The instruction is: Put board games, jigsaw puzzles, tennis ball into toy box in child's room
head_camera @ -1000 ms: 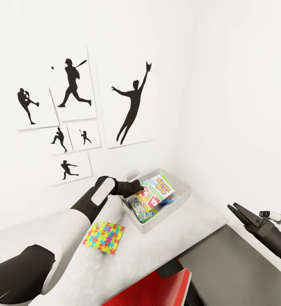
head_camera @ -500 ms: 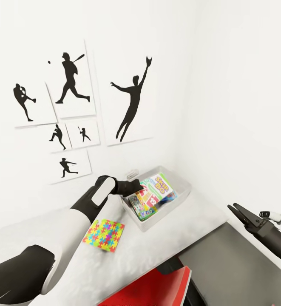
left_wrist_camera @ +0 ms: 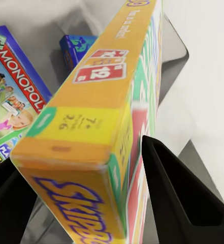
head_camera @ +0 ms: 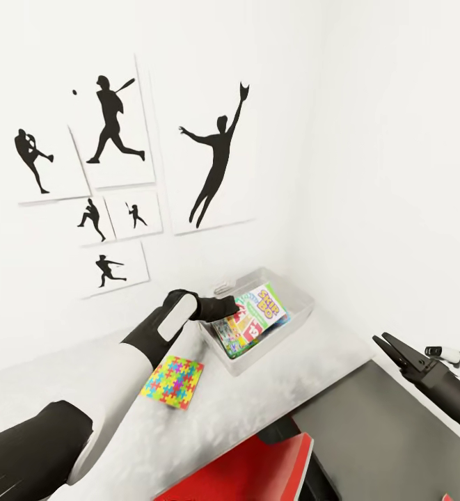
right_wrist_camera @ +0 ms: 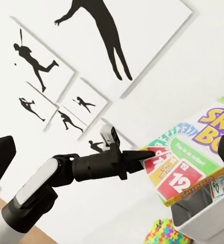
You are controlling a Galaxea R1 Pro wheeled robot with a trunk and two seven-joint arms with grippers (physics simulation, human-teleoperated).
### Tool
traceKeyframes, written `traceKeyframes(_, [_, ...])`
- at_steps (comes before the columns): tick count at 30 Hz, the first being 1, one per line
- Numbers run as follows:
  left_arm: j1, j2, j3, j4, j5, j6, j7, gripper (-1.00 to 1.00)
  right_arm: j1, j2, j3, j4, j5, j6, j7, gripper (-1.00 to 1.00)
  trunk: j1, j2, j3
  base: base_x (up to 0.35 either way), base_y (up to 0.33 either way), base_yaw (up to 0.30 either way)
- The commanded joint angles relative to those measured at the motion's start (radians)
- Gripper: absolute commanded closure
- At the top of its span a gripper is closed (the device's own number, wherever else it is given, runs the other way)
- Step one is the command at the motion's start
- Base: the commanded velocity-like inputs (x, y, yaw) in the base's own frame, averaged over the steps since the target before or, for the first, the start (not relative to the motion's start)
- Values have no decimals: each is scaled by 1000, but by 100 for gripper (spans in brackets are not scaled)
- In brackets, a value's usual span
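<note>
My left gripper (head_camera: pixel 224 307) is shut on the white-green-yellow board game (head_camera: pixel 257 312), held tilted over the clear toy box (head_camera: pixel 294 314) on the table (head_camera: pixel 257 396). In the left wrist view the black fingers (left_wrist_camera: pixel 172 193) clamp the game's yellow edge (left_wrist_camera: pixel 86 112), with a Monopoly board game (left_wrist_camera: pixel 12 101) and a blue box (left_wrist_camera: pixel 73 46) lying inside the box below. One jigsaw puzzle (head_camera: pixel 172 381) lies flat on the pale top beside my left forearm. My right gripper (head_camera: pixel 390 349) hangs open over the table's dark section, holding nothing.
Black baseball-silhouette posters (head_camera: pixel 216 160) cover the white wall behind the table. A red chair (head_camera: pixel 247 470) stands at the table's near edge. The dark grey top section (head_camera: pixel 383 431) lies under my right arm, with a white wall close on the right.
The head view has shifted a little, so the posters sit slightly up and left. My left gripper keeps the board game over the toy box; the right arm has not moved.
</note>
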Motion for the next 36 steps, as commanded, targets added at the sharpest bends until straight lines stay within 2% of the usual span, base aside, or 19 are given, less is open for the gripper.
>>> traceKeyframes(1, [-1, 0, -3, -1, 10, 2, 10, 100, -1, 0, -1, 0, -2, 5, 2, -100, 1, -2, -4, 0, 0, 0])
traceKeyframes(21, [-1, -1, -4, -1, 9, 1, 11, 100, -1, 0, -1, 1, -2, 3, 2, -100, 1, -2, -32, 0, 0, 0])
traceKeyframes(36, [-1, 5, -2, -15, 9, -25, 10, 100, -1, 0, -6, 3, -2, 2, 2, -100, 1, -2, -34, 0, 0, 0])
